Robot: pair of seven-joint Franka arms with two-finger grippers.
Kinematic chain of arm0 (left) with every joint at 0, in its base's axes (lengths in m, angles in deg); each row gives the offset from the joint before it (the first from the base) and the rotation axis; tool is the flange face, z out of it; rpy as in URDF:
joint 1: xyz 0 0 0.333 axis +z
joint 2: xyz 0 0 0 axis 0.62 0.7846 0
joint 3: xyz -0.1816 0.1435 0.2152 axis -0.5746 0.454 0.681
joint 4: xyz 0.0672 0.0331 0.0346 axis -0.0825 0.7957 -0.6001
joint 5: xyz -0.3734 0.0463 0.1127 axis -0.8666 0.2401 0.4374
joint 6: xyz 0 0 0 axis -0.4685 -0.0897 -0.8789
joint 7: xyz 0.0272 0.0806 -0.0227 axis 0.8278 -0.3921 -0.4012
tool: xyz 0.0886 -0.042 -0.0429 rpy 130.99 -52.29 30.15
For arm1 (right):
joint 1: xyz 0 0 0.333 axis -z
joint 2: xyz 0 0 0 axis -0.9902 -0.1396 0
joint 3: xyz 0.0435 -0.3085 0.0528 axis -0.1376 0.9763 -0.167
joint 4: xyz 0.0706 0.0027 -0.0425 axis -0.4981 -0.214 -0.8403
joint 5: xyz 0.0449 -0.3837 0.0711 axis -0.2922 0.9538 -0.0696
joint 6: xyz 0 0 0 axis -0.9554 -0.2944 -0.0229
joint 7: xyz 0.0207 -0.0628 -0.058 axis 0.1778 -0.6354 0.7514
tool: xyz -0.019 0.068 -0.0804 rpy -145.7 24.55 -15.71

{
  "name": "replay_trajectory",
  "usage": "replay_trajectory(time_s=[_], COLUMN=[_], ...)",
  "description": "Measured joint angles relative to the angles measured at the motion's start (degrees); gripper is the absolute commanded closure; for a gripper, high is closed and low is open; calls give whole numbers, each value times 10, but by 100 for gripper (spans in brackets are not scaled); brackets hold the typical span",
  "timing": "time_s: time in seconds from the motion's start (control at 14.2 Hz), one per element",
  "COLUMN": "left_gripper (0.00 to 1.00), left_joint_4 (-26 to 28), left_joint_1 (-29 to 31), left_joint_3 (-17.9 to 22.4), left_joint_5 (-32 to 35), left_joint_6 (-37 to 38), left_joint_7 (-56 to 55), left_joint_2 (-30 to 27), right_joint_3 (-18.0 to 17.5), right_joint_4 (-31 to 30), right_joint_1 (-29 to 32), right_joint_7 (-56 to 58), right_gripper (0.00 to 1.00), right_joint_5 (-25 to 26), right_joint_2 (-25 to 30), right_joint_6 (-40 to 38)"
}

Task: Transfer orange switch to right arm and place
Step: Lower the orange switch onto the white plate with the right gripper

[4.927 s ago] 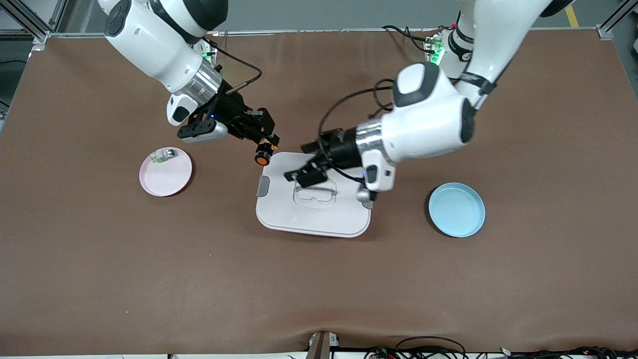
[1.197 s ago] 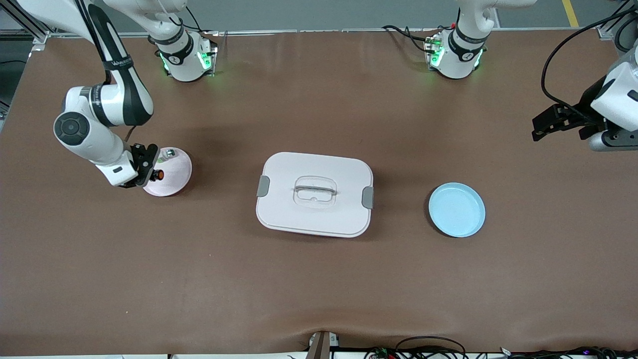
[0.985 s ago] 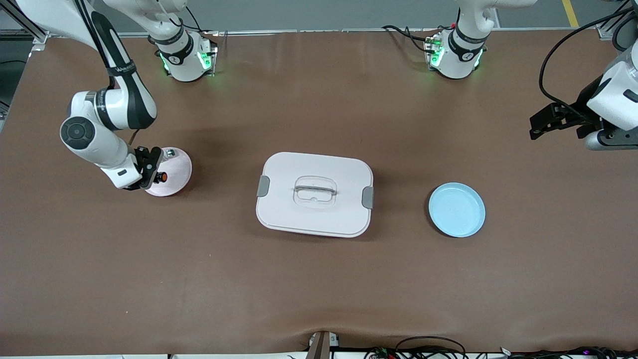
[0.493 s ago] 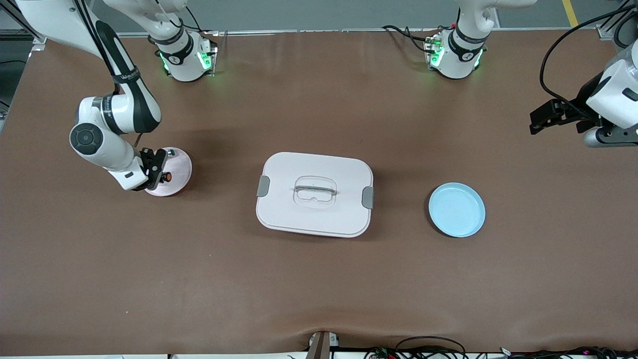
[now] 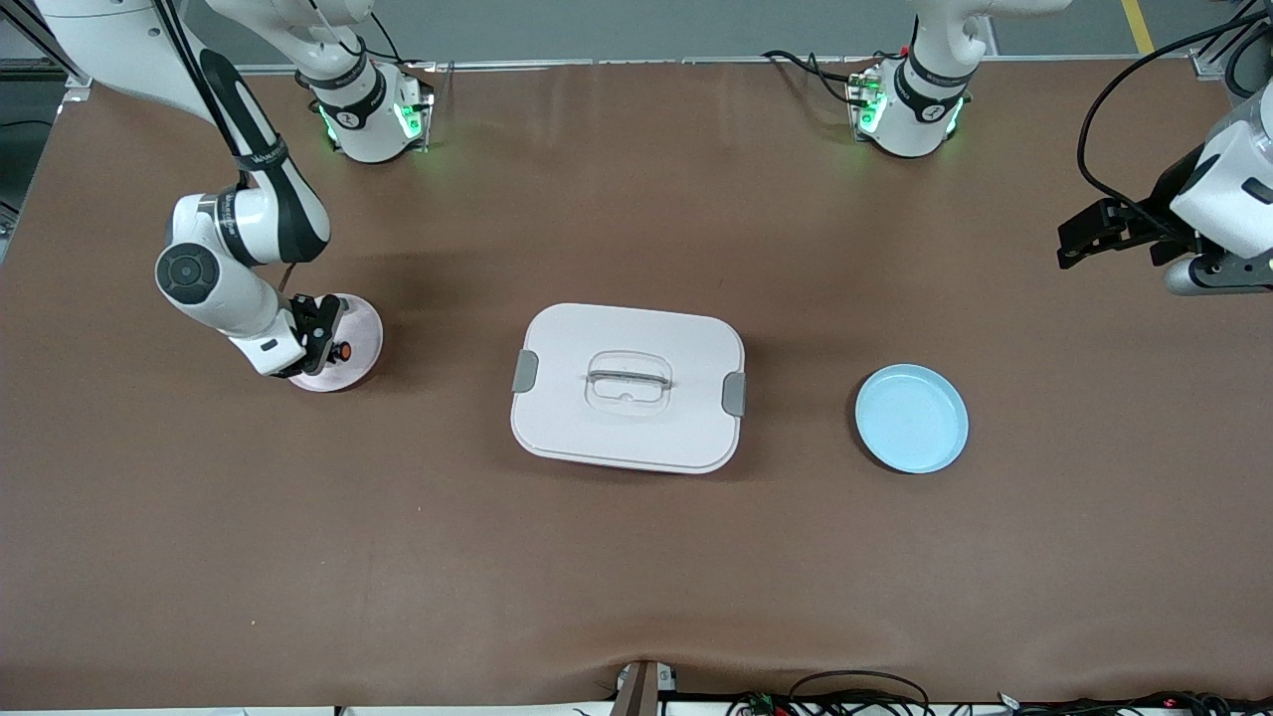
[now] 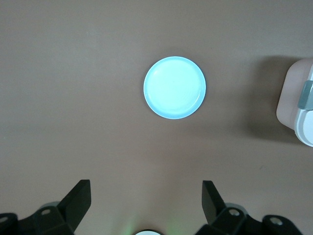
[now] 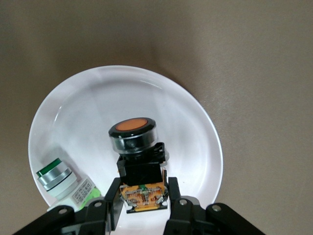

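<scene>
Right gripper (image 5: 320, 338): over the pink plate (image 5: 358, 343), fingers closed on the orange switch (image 7: 134, 131).
Orange switch: held just above the pink plate, near the green part (image 7: 56, 176) lying in it.
Left gripper (image 5: 1079, 239): wide open, holding nothing, waiting well away from the pink plate, at the left arm's end.

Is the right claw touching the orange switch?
Touching. In the right wrist view the right claw fingers clamp the orange switch body, over the pink plate.
</scene>
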Motion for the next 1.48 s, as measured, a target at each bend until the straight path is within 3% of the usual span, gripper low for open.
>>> replay_trajectory(time_s=[0.77,0.99,1.06,1.13,1.27,1.48], left_gripper=[0,0,0,0,0,0], left_joint_4=[0,-3,-4,-5,-6,-6], left_joint_1=[-5,-5,-5,-5,-5,-4], left_joint_3=[1,1,1,1,1,2], left_joint_5=[0,0,0,0,0,0], left_joint_6=[-1,-1,-1,-1,-1,-1], left_joint_7=[0,0,0,0,0,0], left_joint_2=[2,4,5,5,5,6], right_joint_3=[4,4,4,4,4,10], right_joint_4=[-12,-13,-13,-13,-13,-12], right_joint_1=[9,9,9,9,9,10], right_joint_7=[0,0,0,0,0,1], right_gripper=[85,75,69,51,1,0], right_joint_5=[17,17,17,17,17,18], right_joint_2=[-10,-22,-25,-27,-27,-27], right_joint_6=[25,43,49,52,57,80])
